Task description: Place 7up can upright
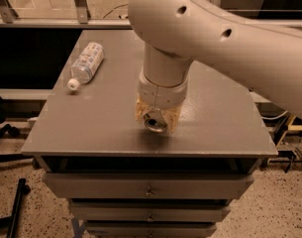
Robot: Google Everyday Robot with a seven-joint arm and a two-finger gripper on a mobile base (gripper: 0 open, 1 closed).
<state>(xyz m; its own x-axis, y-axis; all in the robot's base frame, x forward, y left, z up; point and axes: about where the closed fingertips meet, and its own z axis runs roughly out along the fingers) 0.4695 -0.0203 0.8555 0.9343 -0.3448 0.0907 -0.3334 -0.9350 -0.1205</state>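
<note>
Centrally, gripper [157, 125] jaws clench the 7up can [155, 121], its long axis tipped toward 6 o'clock above the table [91, 128].

Near centre of grey metal cabinet-top surface [91, 128]: claw [157, 119], small silver aluminium 7up can [155, 122] clamped between its fingers, lying sideways, end toward near edge. Far left on surface: clear plastic bottle [86, 63] lying down, cap nearward.
</note>
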